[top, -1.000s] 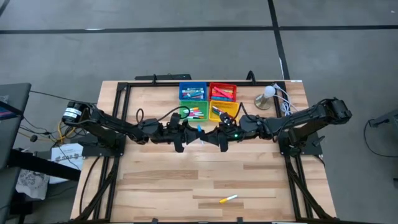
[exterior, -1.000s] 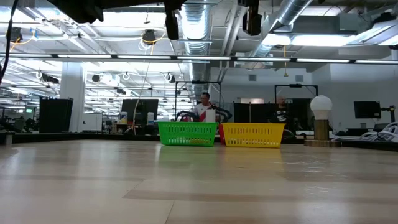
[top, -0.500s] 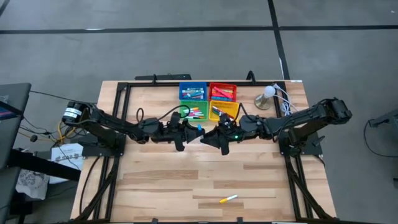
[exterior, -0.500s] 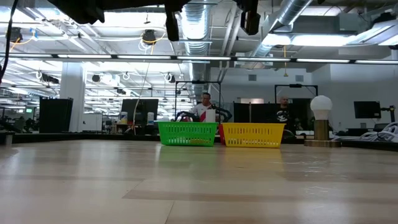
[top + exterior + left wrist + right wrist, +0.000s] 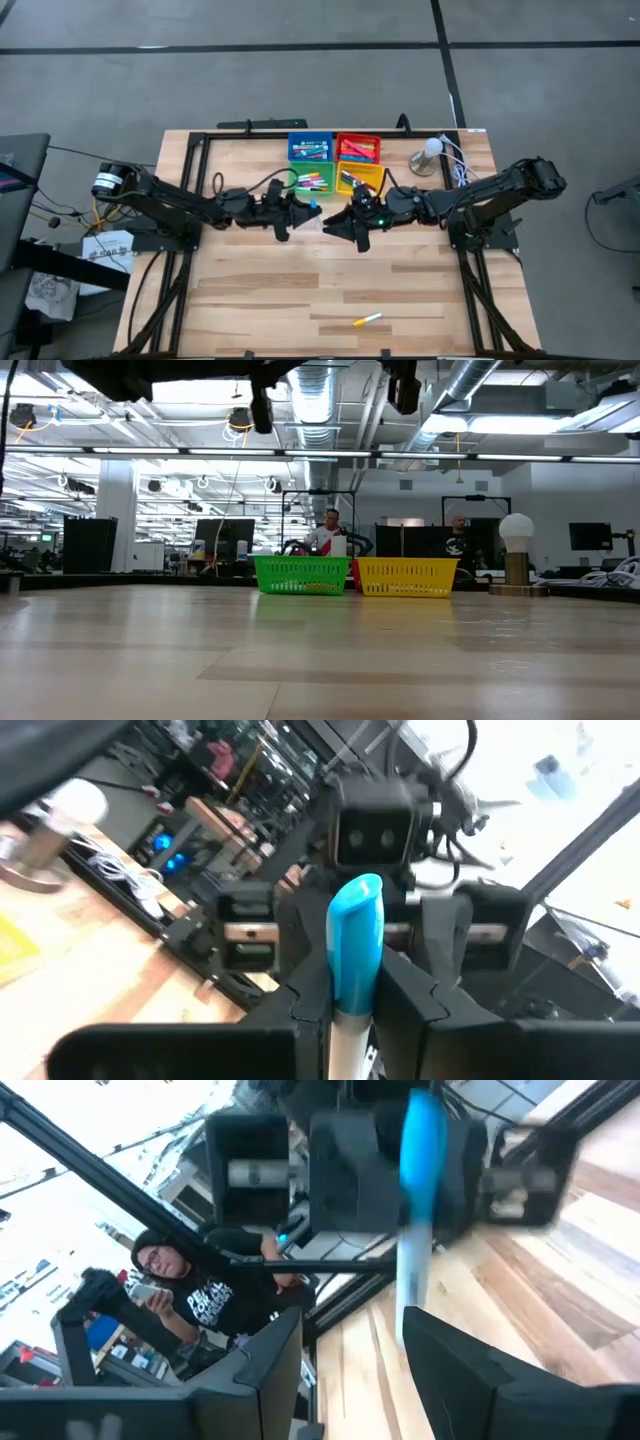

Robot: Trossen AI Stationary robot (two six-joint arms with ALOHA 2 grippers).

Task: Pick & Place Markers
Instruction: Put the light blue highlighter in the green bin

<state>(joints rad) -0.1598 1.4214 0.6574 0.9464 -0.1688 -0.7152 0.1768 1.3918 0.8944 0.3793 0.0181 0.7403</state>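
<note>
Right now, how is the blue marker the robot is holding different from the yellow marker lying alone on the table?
The blue marker is pinched in the left gripper, up off the table; the yellow marker lies flat on the wood, touched by nothing. The blue one is in the middle between both arms, close to the trays; the yellow one sits far from them near the front edge. Both have a coloured cap on a white barrel.

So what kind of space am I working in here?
Most likely a large open lab or workshop. The low view shows exposed ceiling ducts, rows of strip lights and desks with monitors behind the wooden table, and a person sits at the back.
</note>
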